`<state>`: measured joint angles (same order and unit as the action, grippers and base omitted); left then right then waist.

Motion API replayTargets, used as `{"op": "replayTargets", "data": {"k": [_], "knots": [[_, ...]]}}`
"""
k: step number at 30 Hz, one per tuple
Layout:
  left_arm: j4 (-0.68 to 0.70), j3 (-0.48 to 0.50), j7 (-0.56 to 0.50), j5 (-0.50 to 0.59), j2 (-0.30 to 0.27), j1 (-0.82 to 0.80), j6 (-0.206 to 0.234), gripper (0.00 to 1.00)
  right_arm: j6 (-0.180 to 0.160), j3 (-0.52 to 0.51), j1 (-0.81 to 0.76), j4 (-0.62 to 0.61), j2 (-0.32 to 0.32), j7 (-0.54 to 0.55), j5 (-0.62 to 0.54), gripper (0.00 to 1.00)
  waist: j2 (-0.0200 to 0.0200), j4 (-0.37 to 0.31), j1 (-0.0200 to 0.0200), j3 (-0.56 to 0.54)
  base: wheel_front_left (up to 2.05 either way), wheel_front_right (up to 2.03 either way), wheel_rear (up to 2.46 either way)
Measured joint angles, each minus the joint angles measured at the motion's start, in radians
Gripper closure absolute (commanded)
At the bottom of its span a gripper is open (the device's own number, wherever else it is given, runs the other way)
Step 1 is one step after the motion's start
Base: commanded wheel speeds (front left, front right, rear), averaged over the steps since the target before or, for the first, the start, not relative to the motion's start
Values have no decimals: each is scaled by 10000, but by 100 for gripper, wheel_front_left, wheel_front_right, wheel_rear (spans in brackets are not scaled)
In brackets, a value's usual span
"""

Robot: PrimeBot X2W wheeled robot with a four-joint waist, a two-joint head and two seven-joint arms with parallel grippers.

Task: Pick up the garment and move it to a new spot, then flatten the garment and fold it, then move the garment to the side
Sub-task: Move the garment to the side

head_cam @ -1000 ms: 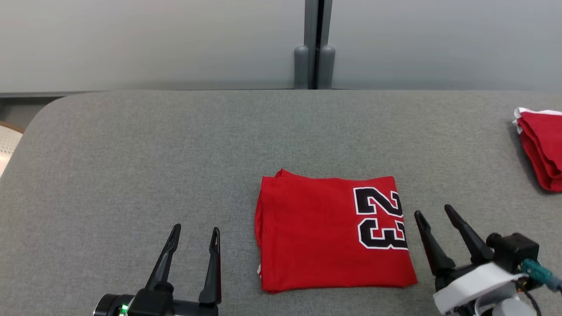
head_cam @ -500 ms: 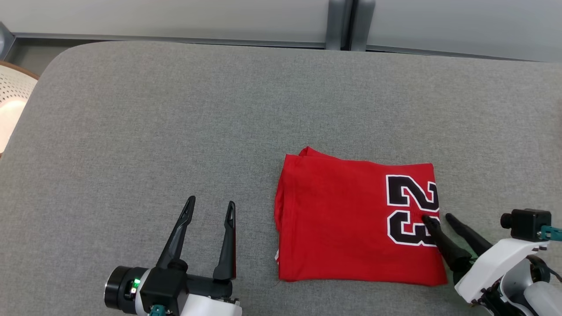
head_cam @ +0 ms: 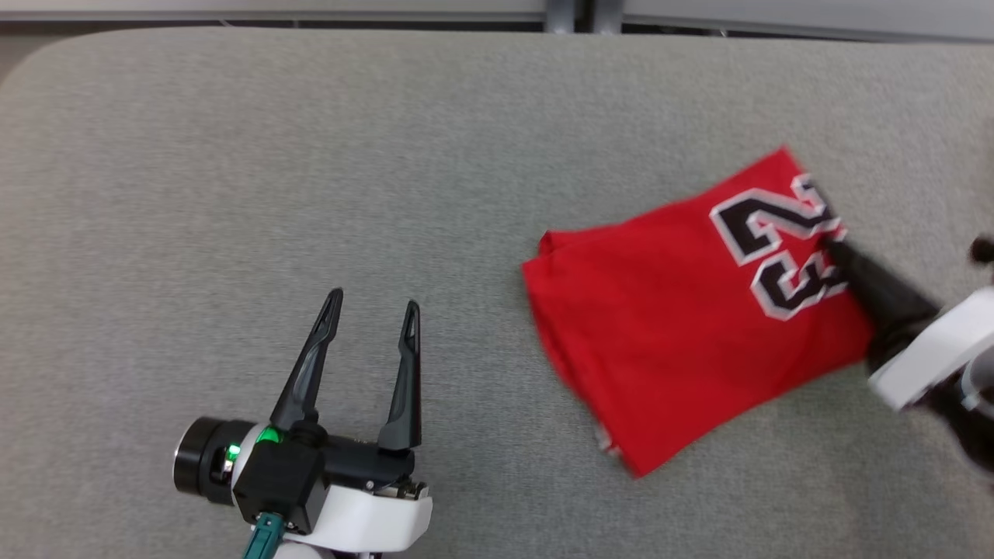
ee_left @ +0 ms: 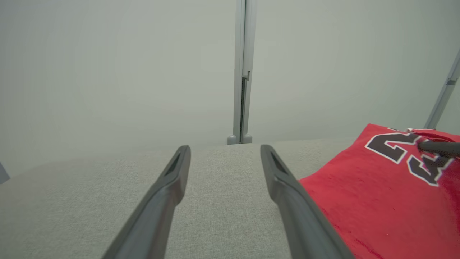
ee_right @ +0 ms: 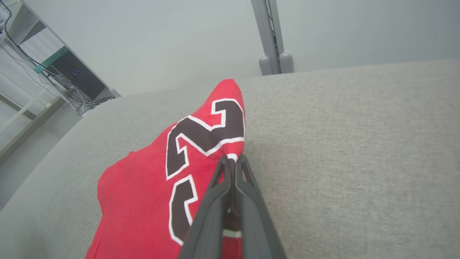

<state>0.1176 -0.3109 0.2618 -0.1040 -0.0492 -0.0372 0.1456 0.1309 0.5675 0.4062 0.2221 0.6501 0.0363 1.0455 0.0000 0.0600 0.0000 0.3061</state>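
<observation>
- The right gripper (head_cam: 835,248) had its fingers spread beside the printed 23 a moment ago. They are now pressed together on the garment's (head_cam: 699,310) right edge, pinching the cloth at the digits.
- The garment lay square to the desk's (head_cam: 233,155) far edge before. Now it sits skewed, its gripped corner drawn toward the far right and its near corner blurred, so it looks mid-drag.
- It lies right of centre on the desk, already folded, so this is probably the last step: shifting it aside.
- The left gripper (head_cam: 373,301) hangs at the near left over bare desk, fingers wide apart and empty, clear of the garment.
</observation>
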Motion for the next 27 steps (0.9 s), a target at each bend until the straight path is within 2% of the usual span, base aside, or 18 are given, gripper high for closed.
{"op": "replayTargets", "data": {"k": [1, 6, 13, 19, 27], "knots": [[159, -79, 0, 104, -2, -228, -46, 0, 0, -132, 689, -86, 382, 176, -159, 100, 0, -233, 0, 243, 0, 0, 0], [410, -286, -2, 247, 6, -909, -130, 0, 0, -491, 2101, -257, 1208, 742, -453, 100, 0, -922, 0, 896, 0, 0, 0], [405, -439, -2, 422, 10, -1402, -272, 0, 0, -1373, 2615, -474, 2286, 1379, -681, 100, 0, -1930, 0, 1589, 0, 0, 0], [288, -441, -2, 539, 8, -1564, -393, 0, 0, -2203, 2692, -499, 2836, 1768, -965, 100, 0, -2467, 0, 1999, 0, 0, 0], [255, -433, -2, 683, 6, -1781, -568, 0, 2, -3026, 2785, -123, 3060, 2148, -1210, 100, 0, -2511, 0, 2377, 0, 0, 0]]}}
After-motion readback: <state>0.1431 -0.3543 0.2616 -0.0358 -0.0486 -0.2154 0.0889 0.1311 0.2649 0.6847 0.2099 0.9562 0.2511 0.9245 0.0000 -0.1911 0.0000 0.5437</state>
